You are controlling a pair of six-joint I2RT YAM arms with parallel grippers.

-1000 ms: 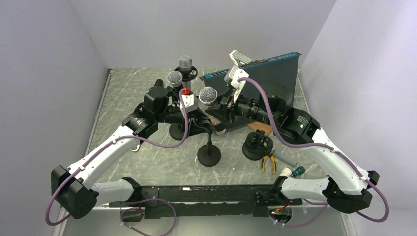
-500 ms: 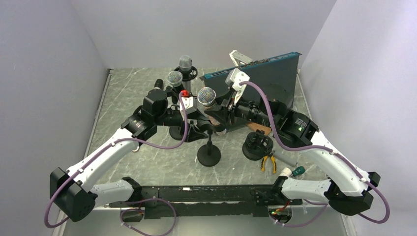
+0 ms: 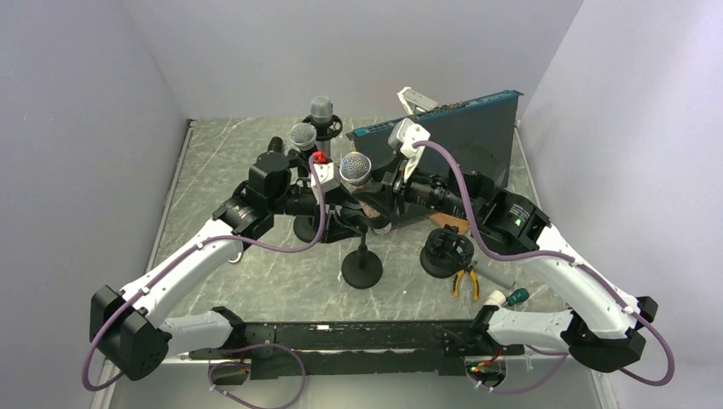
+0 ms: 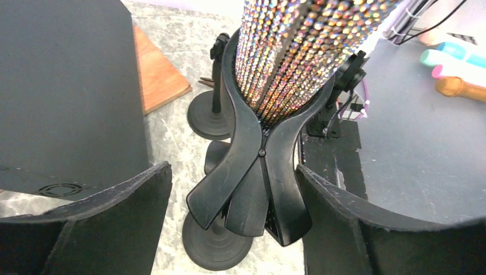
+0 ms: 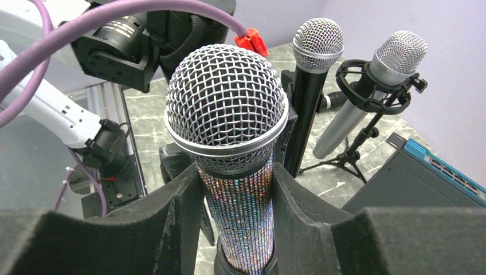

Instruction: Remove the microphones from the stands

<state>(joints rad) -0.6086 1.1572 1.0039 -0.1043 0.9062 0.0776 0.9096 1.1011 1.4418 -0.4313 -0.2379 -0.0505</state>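
The microphone (image 3: pixel 355 168) has a silver mesh head and a rhinestone body. It stands upright in a black clip (image 4: pixel 252 166) on a stand with a round base (image 3: pixel 362 273). My right gripper (image 3: pixel 377 200) is shut on the microphone's body just below the head, and in the right wrist view both pads press the glittery body (image 5: pixel 240 217) of the microphone (image 5: pixel 226 114). My left gripper (image 3: pixel 341 217) is open. In the left wrist view (image 4: pixel 234 172) its jaws stand on either side of the clip's levers, under the rhinestone body (image 4: pixel 298 51).
Two other microphones (image 3: pixel 303 136) (image 3: pixel 321 109) stand on stands behind. A dark blue-edged box (image 3: pixel 460 128) stands at the back right. A black shock mount (image 3: pixel 446 251), yellow pliers (image 3: pixel 465 279), a green-handled tool (image 3: pixel 516 296) and a wooden board (image 3: pixel 448 221) lie to the right.
The microphone head and both grippers have barely moved. The right gripper's hold is unchanged.
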